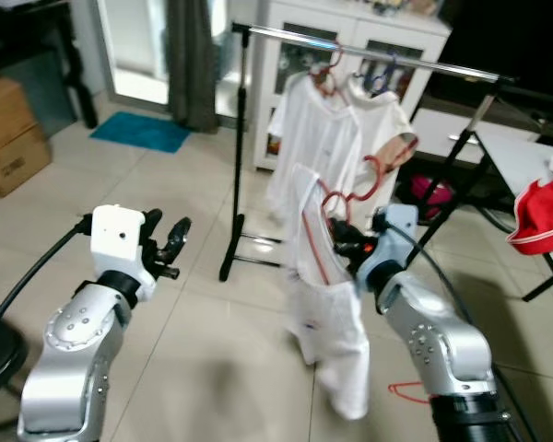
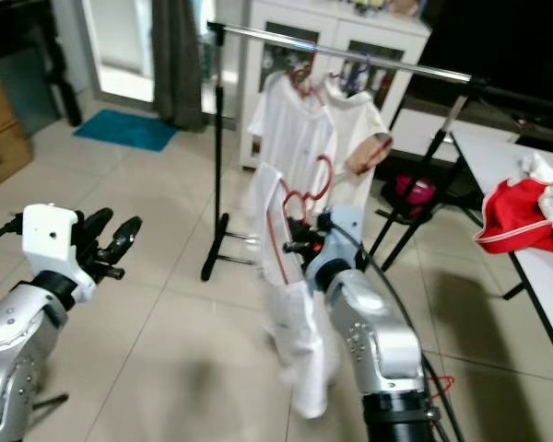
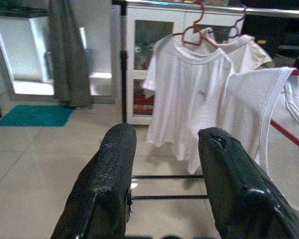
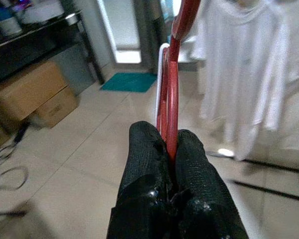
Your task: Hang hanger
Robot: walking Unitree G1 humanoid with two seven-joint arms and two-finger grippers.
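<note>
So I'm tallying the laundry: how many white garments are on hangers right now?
3. Two hang on the rail: a white T-shirt and a second white shirt beside it. The third white garment hangs from the red hanger in the right gripper. Others may be hidden behind.

Tiled room, daylit

Pale glossy floor tiles [image 1: 194, 350]; white glass-fronted cabinet [image 1: 350, 46]; teal doormat [image 1: 140, 131]; brown cardboard boxes [image 1: 9, 138]; grey curtain [image 1: 191, 60].
</note>
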